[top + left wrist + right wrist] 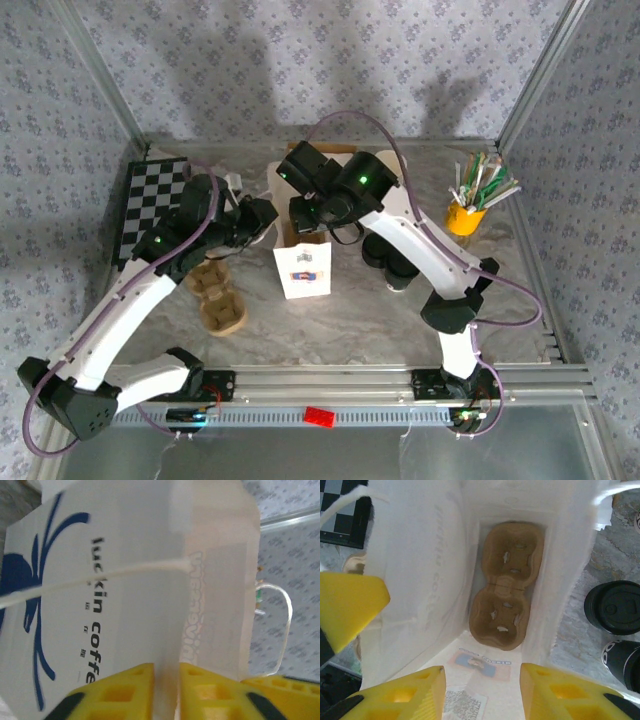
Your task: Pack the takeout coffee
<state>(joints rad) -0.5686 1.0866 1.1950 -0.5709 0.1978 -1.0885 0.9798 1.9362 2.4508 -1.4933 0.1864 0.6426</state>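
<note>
takeout coffee (378, 252): small paper cup under a round black plastic lid. it stands on the marbled table (350, 325) to the right of the bag, outside it, and neither gripper touches it. from above, little more than the lid shows. not yet packed. a second black-lidded cup (402, 278) stands just beside it, nearer the arms.

white paper bag (303, 268): upright at mid-table, printed label to the front, mouth open upward. it seems to be stood that way so a cup can go straight down.

brown pulp two-cup carrier (507, 585): flat on the floor of the bag, both wells empty. it is presumably there to seat the cup and keep it from tipping.

left gripper (167, 680): at the bag's left side, yellow fingers close on either side of the folded paper edge. whether they pinch the paper or merely flank it i cannot tell. its place suggests it steadies the bag and keeps the mouth spread.

right gripper (481, 682): hanging over the bag's mouth and looking straight down into it, fingers apart with nothing between them.

also on the table: spare pulp carriers (215, 295) left of the bag, a yellow cup of straws (465, 215) far right, a checkerboard mat (150, 200) far left.

judgement: the bag is ready and the cup has yet to be fetched. the right gripper is the nearer one for that.
</note>
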